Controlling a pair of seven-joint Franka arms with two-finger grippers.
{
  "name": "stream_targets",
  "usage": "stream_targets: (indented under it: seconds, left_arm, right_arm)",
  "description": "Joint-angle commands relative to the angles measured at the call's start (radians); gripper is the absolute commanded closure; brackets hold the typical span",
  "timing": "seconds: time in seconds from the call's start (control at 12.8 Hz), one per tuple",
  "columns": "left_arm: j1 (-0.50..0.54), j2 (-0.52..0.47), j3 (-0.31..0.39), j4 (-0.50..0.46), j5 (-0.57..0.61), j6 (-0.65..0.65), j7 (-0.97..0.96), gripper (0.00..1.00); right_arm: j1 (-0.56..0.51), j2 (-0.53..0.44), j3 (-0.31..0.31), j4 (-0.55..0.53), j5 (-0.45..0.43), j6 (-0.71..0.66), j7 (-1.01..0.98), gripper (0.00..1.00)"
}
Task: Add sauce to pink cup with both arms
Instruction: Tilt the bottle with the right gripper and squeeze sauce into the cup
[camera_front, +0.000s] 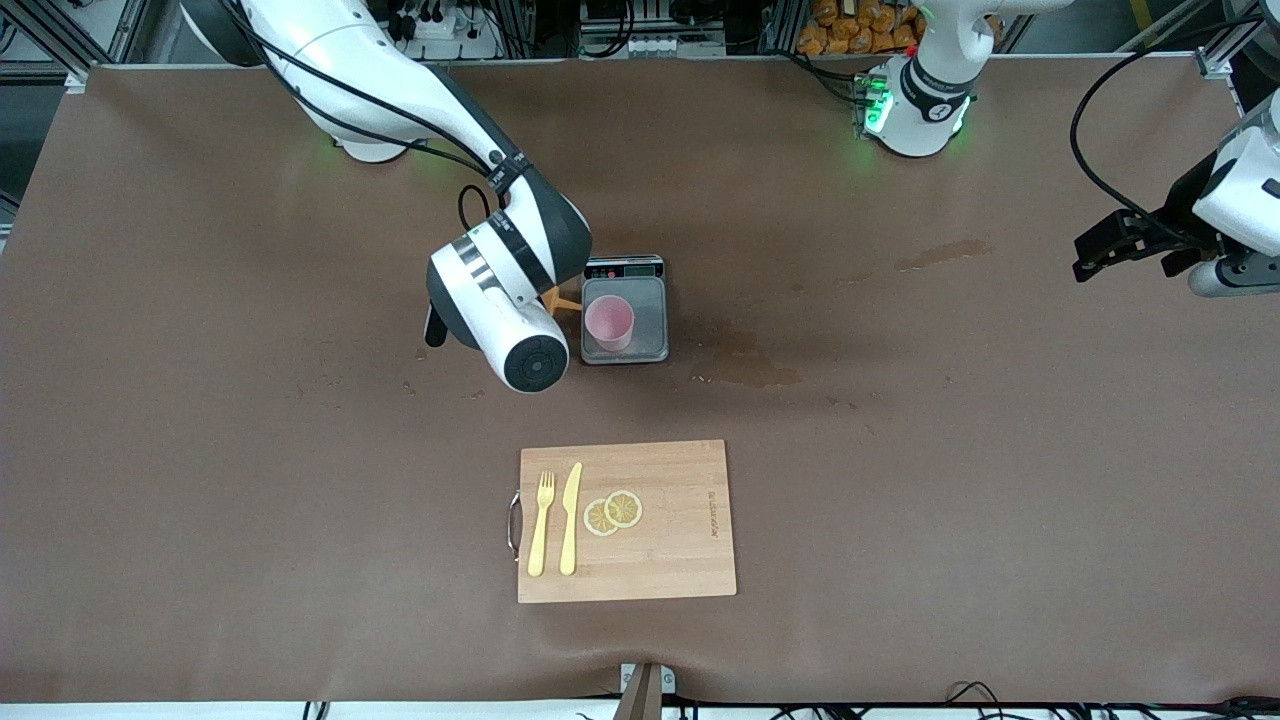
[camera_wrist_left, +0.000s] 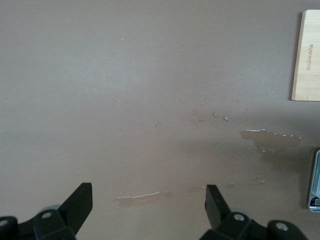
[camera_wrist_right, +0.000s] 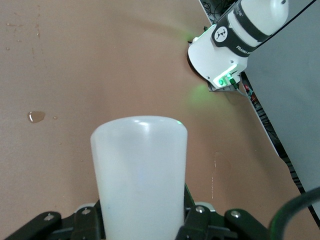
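The right arm reaches from its base to the middle of the brown surface (camera_front: 200, 400), its wrist beside a small steel scale (camera_front: 625, 310). The right pincer (camera_wrist_right: 142, 227) is clenched on the sauce bottle (camera_wrist_right: 139, 175), whose translucent whitish body fills the space between the two fingers in the right wrist view; in the front view only the orange nozzle cap (camera_front: 562, 302) shows past the wrist, tilted and pointing toward the pink cup (camera_front: 609, 322). The pink cup stands upright on the scale plate, toward the plate's right-arm edge, with the scale's dark display strip farther from the front camera than the cup. The left arm waits toward its own end of the surface; the left pincer (camera_front: 1125, 240) hangs released above bare surface, its two black fingers (camera_wrist_left: 80, 200) well apart in the left wrist view. Several wet patches (camera_front: 745, 368) lie on the surface between the scale and the left arm's end. A wooden cutting board (camera_front: 680, 560) with a metal handle lies nearer to the front camera than the scale; on it rest a yellow fork (camera_front: 541, 525), a yellow knife (camera_front: 570, 518) beside the fork, and two overlapping lemon slices (camera_front: 613, 512).
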Motion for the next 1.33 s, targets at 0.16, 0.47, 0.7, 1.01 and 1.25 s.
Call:
stream_targets:
  seconds: [0.16,0.47,0.7,1.01,1.25]
  left_arm:
    - [0.007,-0.044,0.011,-0.054,0.0,0.003,0.008,0.0]
    - [0.008,-0.034,0.009,-0.037,0.0,0.006,0.009,0.0]
    - [0.008,-0.036,0.011,-0.037,0.003,0.006,0.012,0.0]
    - [0.008,-0.05,0.014,-0.037,0.005,-0.009,0.015,0.0]
    - [0.008,-0.048,0.015,-0.037,0.005,-0.011,0.015,0.0]
  right_arm:
    - [0.024,0.028,-0.002,0.065,-0.058,-0.085,0.029,0.48]
    - [0.026,0.046,-0.002,0.088,-0.082,-0.117,0.029,0.49]
    - [0.024,0.054,-0.002,0.091,-0.087,-0.111,0.029,0.5]
    - [0.012,0.057,0.0,0.091,-0.084,-0.105,0.026,0.5]
    - [-0.036,0.043,0.009,0.09,-0.047,-0.053,-0.034,0.49]
